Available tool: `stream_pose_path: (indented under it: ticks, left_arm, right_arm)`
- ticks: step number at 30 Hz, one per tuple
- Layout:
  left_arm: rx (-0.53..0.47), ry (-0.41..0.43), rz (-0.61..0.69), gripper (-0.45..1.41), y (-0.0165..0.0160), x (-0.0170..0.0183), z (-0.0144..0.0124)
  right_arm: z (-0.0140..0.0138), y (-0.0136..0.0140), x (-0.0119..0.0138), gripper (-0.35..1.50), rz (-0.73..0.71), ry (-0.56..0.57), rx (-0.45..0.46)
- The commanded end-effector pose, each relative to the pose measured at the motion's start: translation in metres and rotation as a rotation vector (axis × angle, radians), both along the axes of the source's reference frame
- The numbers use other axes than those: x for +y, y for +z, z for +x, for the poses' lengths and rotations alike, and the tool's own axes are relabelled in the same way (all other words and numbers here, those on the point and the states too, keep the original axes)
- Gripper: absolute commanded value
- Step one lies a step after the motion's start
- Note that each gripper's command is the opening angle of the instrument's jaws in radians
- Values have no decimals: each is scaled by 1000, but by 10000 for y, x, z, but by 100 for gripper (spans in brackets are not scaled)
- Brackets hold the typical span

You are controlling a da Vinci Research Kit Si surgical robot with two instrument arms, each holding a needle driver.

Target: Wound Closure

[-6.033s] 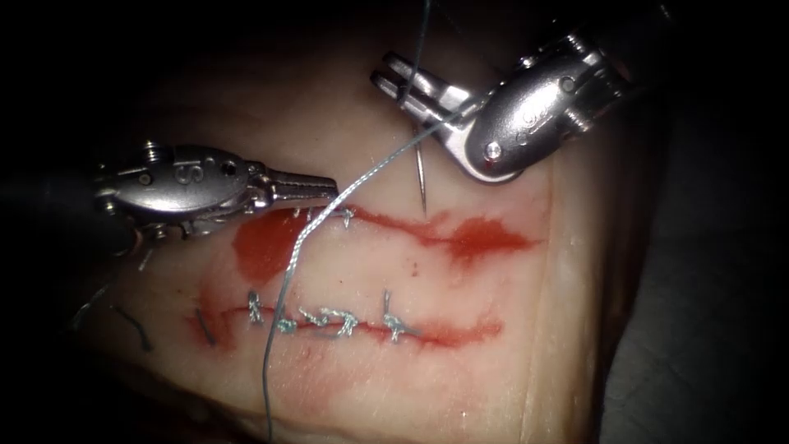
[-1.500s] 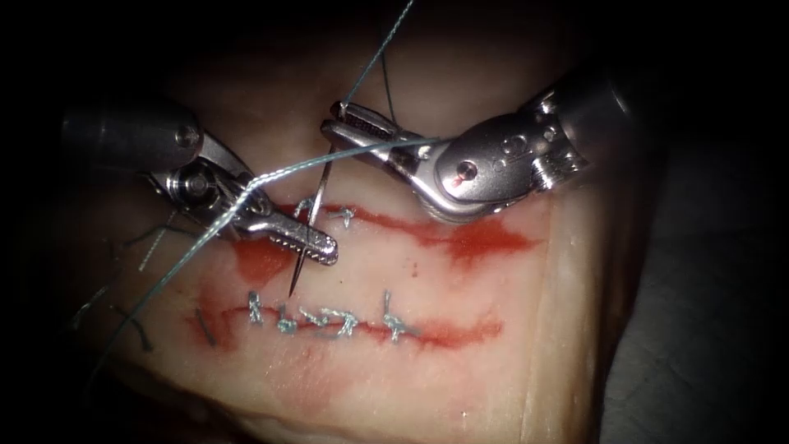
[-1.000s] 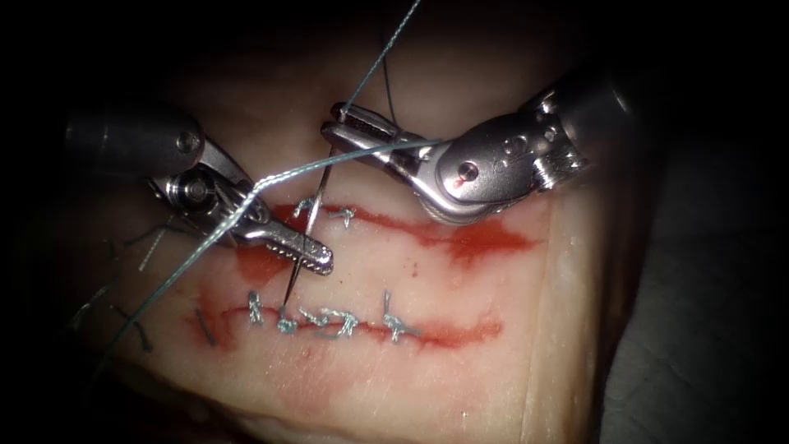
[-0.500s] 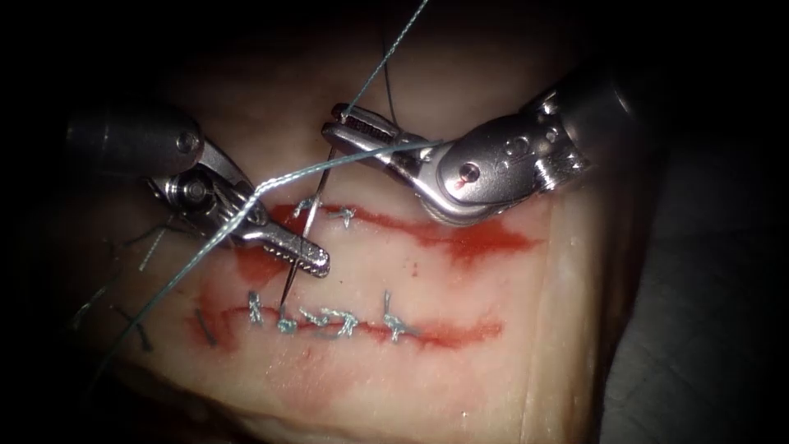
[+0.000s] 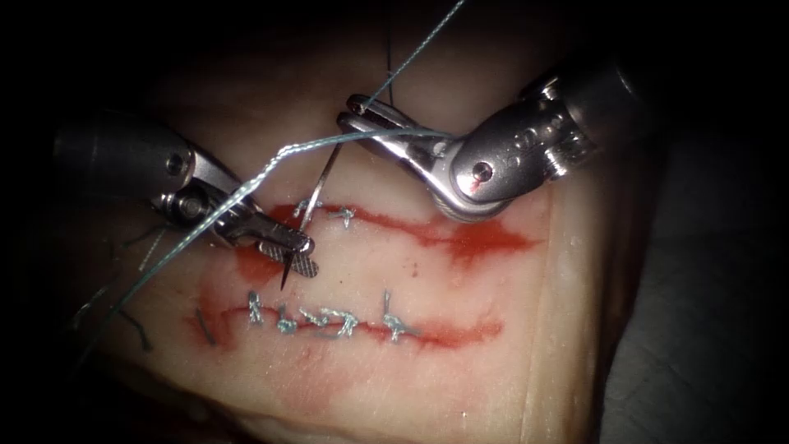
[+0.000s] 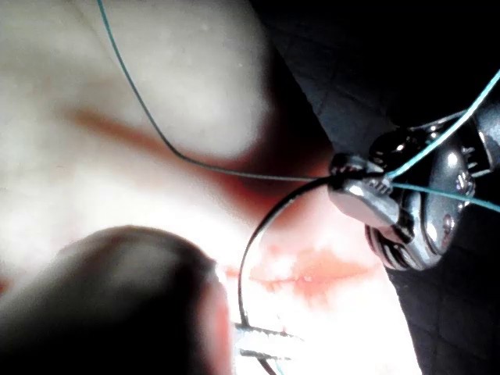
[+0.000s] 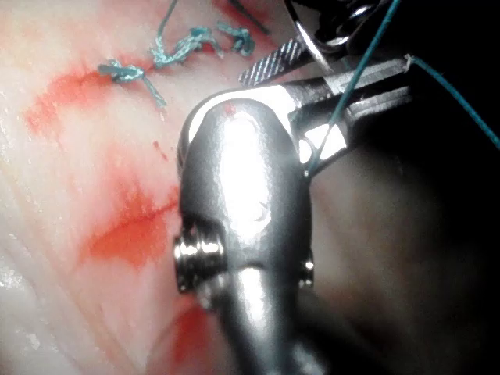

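The needle [image 5: 306, 215] hangs free above the tissue [image 5: 460, 362], its point just short of the stitched lower cut [image 5: 345, 322] and its body crossing the upper cut [image 5: 394, 222]. The left tool's jaws are open around it near the point, while the right tool [image 5: 362, 115] grips the tail end where the thread [image 5: 246, 191] joins. That thread drapes across the left tool and off to the left.

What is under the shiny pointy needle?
The needle hangs over the tissue, crossing the upper cut and its stitches. Left tool's jaws are open around it near the tip; right tool holds its thread end. The tip looks free above bare tissue; the left tool's jaws hide a short stretch.
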State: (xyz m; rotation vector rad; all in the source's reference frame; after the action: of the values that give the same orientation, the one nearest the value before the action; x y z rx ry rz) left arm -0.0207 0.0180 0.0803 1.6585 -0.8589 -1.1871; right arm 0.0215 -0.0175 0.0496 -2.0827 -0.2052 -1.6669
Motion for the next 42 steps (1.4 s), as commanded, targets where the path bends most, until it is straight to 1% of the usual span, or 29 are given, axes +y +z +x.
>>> stream_pose_path:
  ticks: [1, 2, 3, 6, 8, 11, 12, 14, 15, 16, 18, 19, 20, 21, 22, 23, 24, 25, 26, 27, 28, 30, 31, 34, 36, 39, 40, 41, 42]
  left_arm:
    - [-5, -7, -10, 86, 5, 3, -5]
    - [-18, -18, -8, 82, 4, 6, -3]
    - [-40, -52, -8, 82, 1, 13, 1]
    - [-58, -185, -96, 98, -7, 32, 9]
    - [-71, -261, -184, 104, -13, 43, 15]
    - [-59, -325, -302, 116, -17, 54, 22]
    - [-38, -348, -309, 118, -17, 57, 25]
    - [-26, -364, -324, 118, -15, 57, 26]
    - [-6, -382, -434, 82, -6, 51, 27]
    - [-6, -382, -434, 82, -6, 51, 27]
    - [30, -367, -457, 47, 0, 43, 25]
    - [52, -354, -469, 35, 3, 38, 23]
    - [93, -320, -500, 19, 7, 32, 20]
    - [134, -221, -687, -7, 12, 24, 8]
    - [134, -221, -687, -7, 12, 24, 8]
    - [127, -174, -802, -10, 13, 22, 2]
    - [112, -139, -883, -13, 13, 21, -2]
    - [103, -110, -940, -37, 12, 21, -7]
    - [83, -77, -1067, -45, 10, 20, -14]
    - [94, -61, -1095, -45, 8, 20, -17]
    - [94, -61, -1095, -45, 8, 20, -17]
    - [111, -61, -1097, -45, 5, 20, -18]
    - [141, -63, -1102, -45, 2, 19, -18]
    - [164, -53, -1087, -45, 0, 16, -21]
    - [196, -50, -1070, -45, -1, 10, -28]
    - [210, -46, -1075, -45, 0, 4, -34]
    - [253, -34, -1078, -45, 4, -5, -40]
    - [253, -34, -1078, -45, 4, -5, -40]
    - [285, -37, -1077, -45, 6, -7, -41]
  right_arm:
    - [9, 4, 5, -35, -4, 1, 4]
    - [6, 4, 7, -35, -1, 3, -1]
    - [4, 4, 10, -35, -1, 0, -3]
    - [-12, -6, 23, -35, -40, -5, 28]
    - [-21, -5, 29, -35, -149, -10, -34]
    - [-33, -7, 35, -35, -230, -51, -125]
    - [-39, -10, 38, -35, -258, -81, -180]
    - [-41, -12, 39, -35, -264, -80, -188]
    - [-46, -18, 41, -35, -265, -80, -202]
    - [-46, -18, 41, -35, -265, -80, -202]
    - [-48, -22, 42, -35, -251, -91, -225]
    - [-48, -23, 42, -35, -240, -94, -247]
    - [-49, -25, 42, -35, -222, -79, -299]
    - [-49, -27, 40, -35, -328, -39, -453]
    - [-49, -27, 40, -35, -328, -39, -453]
    - [-49, -28, 40, -35, -366, -23, -493]
    - [-48, -28, 39, -35, -395, -13, -522]
    - [-48, -28, 39, -35, -414, -3, -547]
    - [-48, -27, 38, -35, -461, 7, -603]
    - [-47, -27, 36, -35, -504, 10, -654]
    - [-47, -27, 36, -35, -504, 10, -654]
    - [-45, -26, 35, -35, -541, 5, -702]
    - [-42, -25, 34, -35, -571, 6, -748]
    - [-38, -25, 33, -35, -595, 8, -761]
    - [-30, -22, 31, -35, -649, 9, -786]
    - [-25, -20, 29, -35, -671, 9, -790]
    - [-17, -17, 25, -35, -714, -12, -770]
    - [-17, -17, 25, -35, -714, -12, -770]
    - [-15, -16, 24, -35, -729, -28, -769]
